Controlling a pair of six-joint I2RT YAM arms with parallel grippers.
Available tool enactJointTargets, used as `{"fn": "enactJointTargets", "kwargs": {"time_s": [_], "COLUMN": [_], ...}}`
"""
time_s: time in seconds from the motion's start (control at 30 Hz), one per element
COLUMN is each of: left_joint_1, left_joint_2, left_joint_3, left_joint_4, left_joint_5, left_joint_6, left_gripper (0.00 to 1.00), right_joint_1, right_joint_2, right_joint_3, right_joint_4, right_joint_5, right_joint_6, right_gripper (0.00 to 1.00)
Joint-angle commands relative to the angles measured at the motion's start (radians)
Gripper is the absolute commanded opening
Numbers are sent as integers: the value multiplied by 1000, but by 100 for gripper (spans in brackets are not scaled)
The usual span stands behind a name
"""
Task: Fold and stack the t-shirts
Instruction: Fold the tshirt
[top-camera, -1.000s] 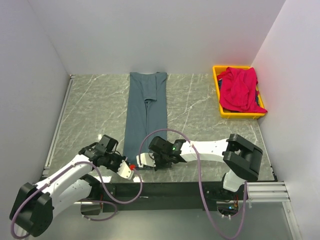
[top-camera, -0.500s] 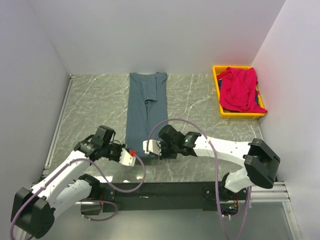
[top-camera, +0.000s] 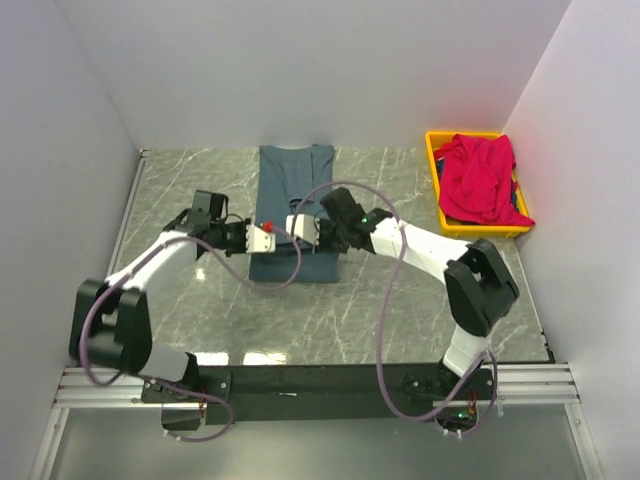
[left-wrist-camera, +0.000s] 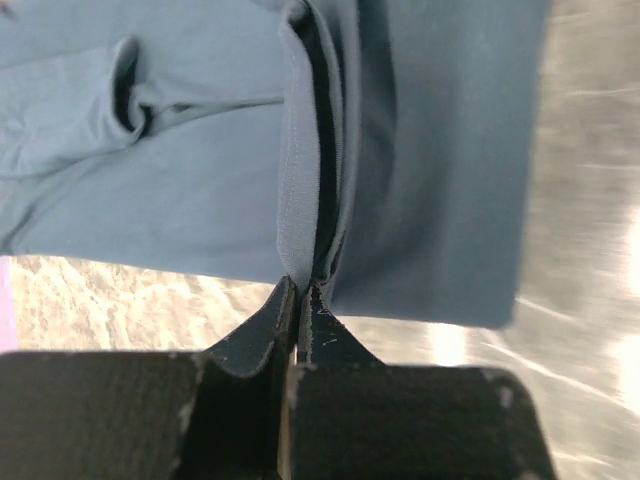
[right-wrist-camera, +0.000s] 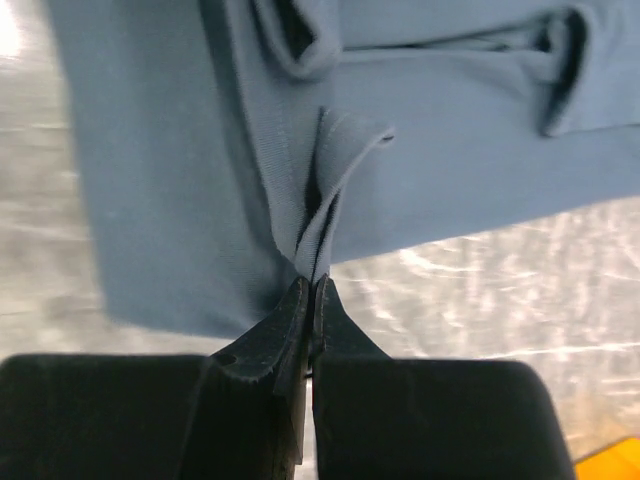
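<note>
Your left end effector (left-wrist-camera: 298, 290) and right end effector (right-wrist-camera: 310, 285) are each pinched tight on an edge of the blue-grey shirt (top-camera: 295, 180), and both wrist views show a thin ridge of cloth caught between the closed tips. You can see the shirt lying toward the back of the tabletop (top-camera: 400, 300) as a narrow strip, sides already turned in. The two held points hang side by side above its middle, with a doubled layer below them. So judge the lengthwise folds done and the crosswise fold about halfway, since the carried edge is not yet laid down or released. The red shirt (top-camera: 480, 180) sits crumpled in the yellow bin (top-camera: 478, 231) at the right rear, well apart and unfolded. You have most of the job ahead: finish this fold, then spread, fold and stack the red one.
</note>
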Motion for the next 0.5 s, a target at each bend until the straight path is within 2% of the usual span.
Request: {"fn": "enactJointTargets", "kwargs": {"time_s": [0.0, 0.13, 0.23, 0.47], "left_joint_1": [32, 52, 65, 78], "left_joint_2": [104, 205, 292, 450], "left_joint_3": [95, 167, 273, 385], "left_joint_4": [77, 172, 180, 223], "left_joint_5": [38, 42, 48, 18], "left_joint_6": [-2, -25, -44, -70], "left_gripper": [1, 1, 1, 1], "right_joint_1": [-44, -98, -132, -165], "right_joint_2": [80, 175, 233, 364], "right_joint_3": [107, 238, 307, 427], "right_joint_4": [23, 13, 20, 49], "right_joint_5": [2, -8, -10, -5], "right_joint_6": [-83, -105, -123, -135], "right_gripper": [0, 0, 0, 0]}}
